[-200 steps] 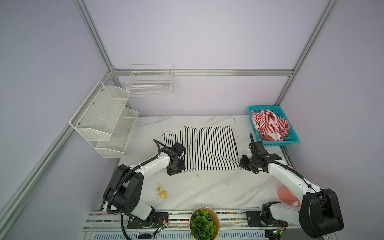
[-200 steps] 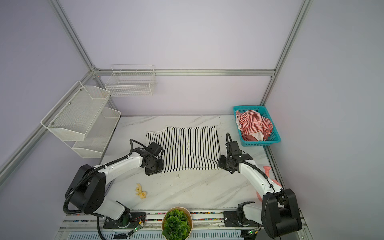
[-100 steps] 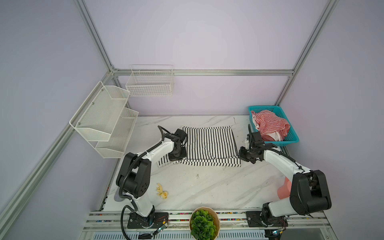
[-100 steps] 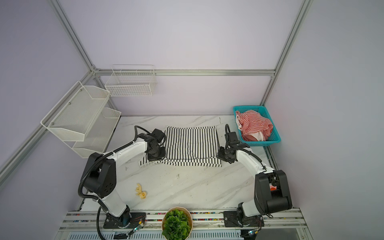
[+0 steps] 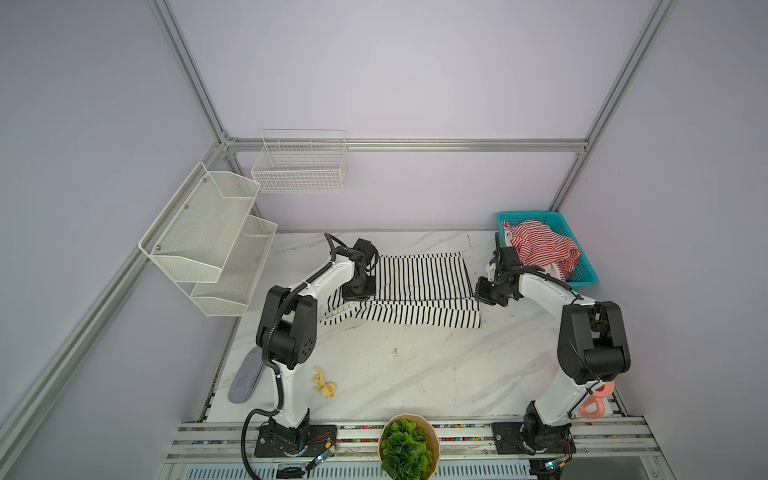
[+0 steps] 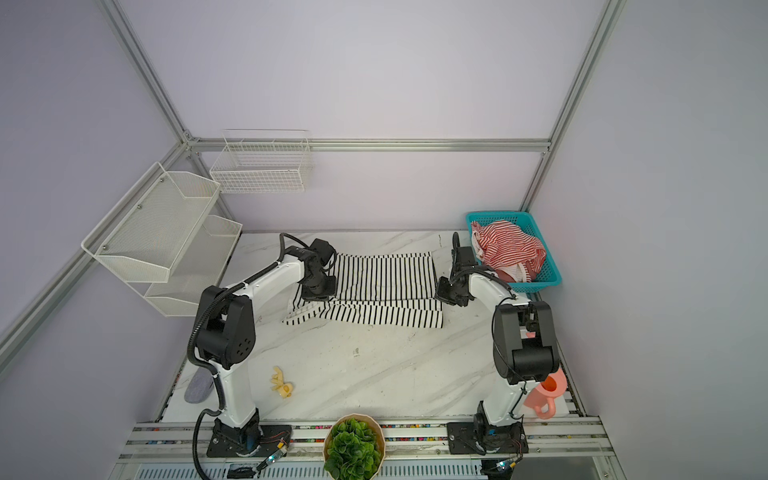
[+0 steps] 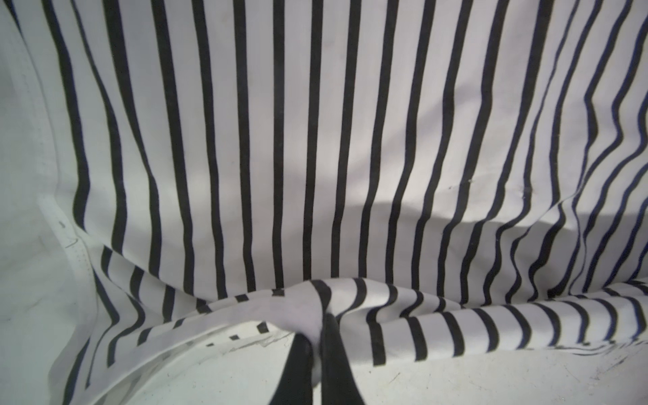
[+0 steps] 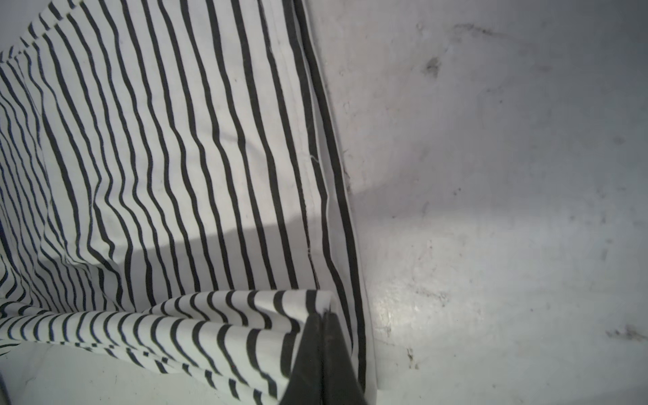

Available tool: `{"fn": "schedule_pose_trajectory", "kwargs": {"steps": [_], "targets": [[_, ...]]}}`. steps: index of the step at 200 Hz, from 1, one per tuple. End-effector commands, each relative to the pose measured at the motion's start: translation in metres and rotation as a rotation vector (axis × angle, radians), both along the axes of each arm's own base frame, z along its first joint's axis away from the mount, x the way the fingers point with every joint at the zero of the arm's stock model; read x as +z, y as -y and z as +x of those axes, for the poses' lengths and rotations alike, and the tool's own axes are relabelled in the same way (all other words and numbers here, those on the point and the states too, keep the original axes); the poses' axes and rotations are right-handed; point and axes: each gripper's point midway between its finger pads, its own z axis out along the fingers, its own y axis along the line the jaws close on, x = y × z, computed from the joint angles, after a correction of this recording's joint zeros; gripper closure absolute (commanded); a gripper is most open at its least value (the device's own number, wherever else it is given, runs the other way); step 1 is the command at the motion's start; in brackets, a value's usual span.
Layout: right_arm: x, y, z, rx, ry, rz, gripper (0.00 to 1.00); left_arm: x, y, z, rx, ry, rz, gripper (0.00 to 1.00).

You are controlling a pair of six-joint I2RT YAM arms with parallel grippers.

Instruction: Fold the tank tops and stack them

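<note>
The left fingers (image 7: 336, 357) are pressing together on a bunched bit of the hem of the black-and-white tank top (image 5: 415, 278), with cloth puckering up around their tips. The right fingers (image 8: 308, 357) are likewise pinching shut on the hem's corner at the garment's side edge, bare surface (image 5: 415, 374) showing just beyond it.

Reading both top views with the back wall at twelve o'clock, the two pairs of fingers are sitting level with each other, the left at the garment's nine o'clock side and the right at its three o'clock side. The held hem is stretching between them along the nine-to-three line. That line is the top's long axis as it is lying now.

At six o'clock from the fingers, a band of stripes is already lying doubled on the surface. At twelve o'clock the rest of the top is lying flat, its far edge well apart from the held hem. So the fold looks partly made, and the coming move is probably turning on carrying both corners evenly toward twelve o'clock, neither arm being nearer than the other.

The red-and-white tank top (image 5: 540, 245) is lying crumpled in the teal basket (image 5: 586, 279), at about one o'clock from the right fingers and near them.
</note>
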Motion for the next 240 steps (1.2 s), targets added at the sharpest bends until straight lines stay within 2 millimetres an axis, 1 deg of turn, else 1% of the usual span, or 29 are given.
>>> {"fn": "schedule_pose_trajectory", "kwargs": {"steps": [1, 26, 56, 70, 78, 86, 99, 110, 123, 128, 135, 140, 157, 166, 173, 185, 201, 220, 240], "targets": [[0.000, -0.001, 0.012, 0.029, 0.007, 0.006, 1.00, 0.020, -0.001, 0.020, -0.031, 0.046, 0.007, 0.98], [-0.008, -0.003, 0.025, 0.034, 0.000, 0.011, 1.00, 0.016, -0.001, 0.026, -0.030, 0.038, 0.000, 0.95], [-0.022, -0.004, 0.035, 0.035, -0.024, 0.012, 1.00, 0.013, -0.001, 0.034, -0.022, 0.040, 0.000, 0.89], [-0.024, -0.005, 0.040, 0.036, -0.024, 0.015, 1.00, 0.014, -0.003, 0.040, -0.015, 0.049, 0.002, 0.81], [-0.026, -0.006, 0.042, 0.035, -0.027, 0.017, 0.96, 0.015, -0.004, 0.043, -0.008, 0.054, 0.002, 0.77], [-0.026, -0.006, 0.043, 0.034, -0.026, 0.017, 0.90, 0.018, -0.006, 0.046, -0.001, 0.062, 0.001, 0.74], [-0.024, -0.006, 0.047, 0.030, -0.016, 0.019, 0.86, 0.026, -0.010, 0.051, 0.012, 0.084, 0.000, 0.65], [-0.018, -0.007, 0.049, 0.027, 0.001, 0.024, 0.82, 0.036, -0.017, 0.054, 0.022, 0.104, 0.010, 0.59], [-0.005, -0.007, 0.051, 0.022, 0.037, 0.032, 0.75, 0.050, -0.032, 0.054, 0.044, 0.125, 0.040, 0.57], [0.000, -0.007, 0.051, 0.020, 0.052, 0.034, 0.72, 0.055, -0.039, 0.052, 0.053, 0.133, 0.057, 0.57], [0.009, -0.007, 0.051, 0.016, 0.076, 0.036, 0.69, 0.063, -0.049, 0.048, 0.066, 0.144, 0.080, 0.52], [0.014, -0.007, 0.050, 0.014, 0.089, 0.036, 0.67, 0.067, -0.055, 0.044, 0.072, 0.150, 0.095, 0.50], [0.028, -0.006, 0.046, 0.012, 0.123, 0.041, 0.64, 0.077, -0.080, 0.023, 0.093, 0.150, 0.154, 0.49], [0.034, -0.007, 0.045, 0.010, 0.142, 0.053, 0.64, 0.076, -0.091, 0.010, 0.095, 0.135, 0.189, 0.51], [0.036, -0.011, 0.042, 0.018, 0.146, 0.072, 0.64, 0.076, -0.097, 0.000, 0.089, 0.126, 0.213, 0.52], [0.037, -0.015, 0.037, 0.028, 0.150, 0.099, 0.64, 0.068, -0.108, -0.017, 0.085, 0.082, 0.260, 0.52], [0.034, -0.018, 0.030, 0.034, 0.142, 0.106, 0.64, 0.052, -0.115, -0.034, 0.073, 0.020, 0.283, 0.54], [0.033, -0.024, 0.025, 0.044, 0.138, 0.116, 0.64, 0.034, -0.117, -0.046, 0.066, -0.039, 0.288, 0.55], [0.034, -0.033, 0.020, 0.060, 0.140, 0.131, 0.64, 0.019, -0.119, -0.053, 0.072, -0.069, 0.288, 0.55]]}}
